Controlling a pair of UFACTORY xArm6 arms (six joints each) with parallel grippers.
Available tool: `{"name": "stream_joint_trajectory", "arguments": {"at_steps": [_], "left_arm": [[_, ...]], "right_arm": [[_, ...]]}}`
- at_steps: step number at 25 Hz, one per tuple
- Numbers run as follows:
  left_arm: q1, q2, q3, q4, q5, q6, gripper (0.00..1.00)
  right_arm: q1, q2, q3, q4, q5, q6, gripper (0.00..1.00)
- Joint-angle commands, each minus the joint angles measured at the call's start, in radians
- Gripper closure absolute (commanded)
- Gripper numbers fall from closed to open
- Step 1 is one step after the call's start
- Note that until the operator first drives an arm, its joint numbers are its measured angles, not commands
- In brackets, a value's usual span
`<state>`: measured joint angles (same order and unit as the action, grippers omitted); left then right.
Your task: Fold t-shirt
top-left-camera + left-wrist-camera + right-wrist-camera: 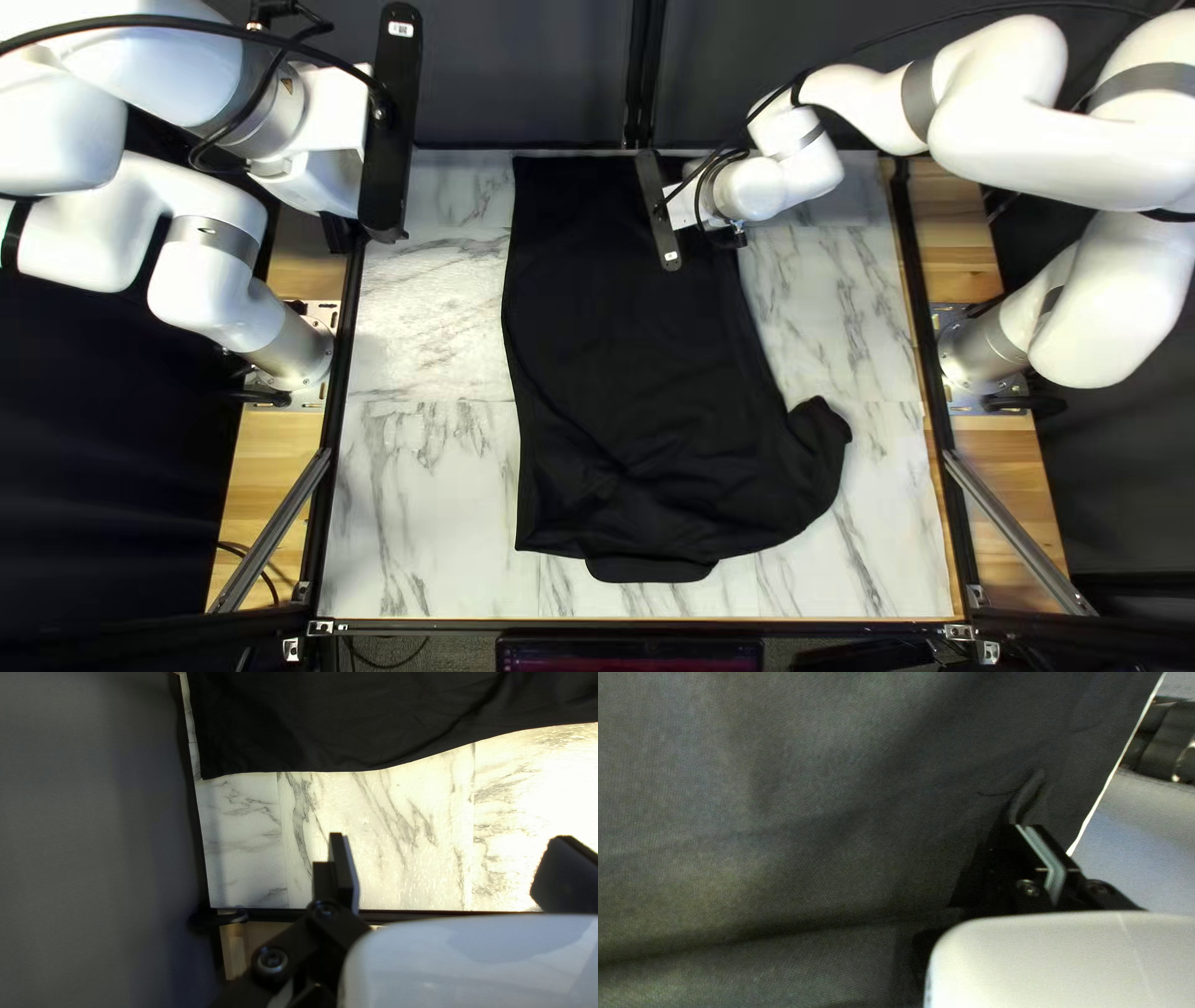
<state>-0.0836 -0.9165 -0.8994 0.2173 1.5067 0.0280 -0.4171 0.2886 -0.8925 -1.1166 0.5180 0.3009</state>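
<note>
In the top left view, the black t-shirt lies lengthwise on the table, its left side fairly straight and a bunched part jutting out at the near right. My left gripper hangs over the table's left edge, away from the cloth. My right gripper is low at the shirt's far right part. The left wrist view has the open left gripper with bare tabletop between its fingers and the shirt ahead. In the right wrist view the right gripper is shut on the shirt, which puckers at the fingertips.
The marble-patterned table shows on both sides of the shirt. Dark frame rails line its edges, with a dark curtain behind. A screen stands beyond the near edge.
</note>
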Motion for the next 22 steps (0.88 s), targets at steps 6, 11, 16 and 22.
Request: {"name": "stream_joint_trajectory", "arguments": {"at_steps": [6,11,16,22], "left_arm": [[0.0,0.0,0.0,0.0,0.0,0.0,0.0],[0.0,0.0,0.0,0.0,0.0,0.0,0.0],[0.0,0.0,0.0,0.0,0.0,0.0,0.0],[0.0,0.0,0.0,0.0,0.0,0.0,0.0]], "right_arm": [[0.055,-0.023,-0.045,0.115,0.134,0.008,1.0],[0.057,-0.011,-0.101,0.213,0.194,-0.029,1.0],[0.067,0.035,-0.201,0.295,0.288,-0.039,1.0],[0.068,0.144,-0.337,0.364,0.365,-0.019,1.0]]}}
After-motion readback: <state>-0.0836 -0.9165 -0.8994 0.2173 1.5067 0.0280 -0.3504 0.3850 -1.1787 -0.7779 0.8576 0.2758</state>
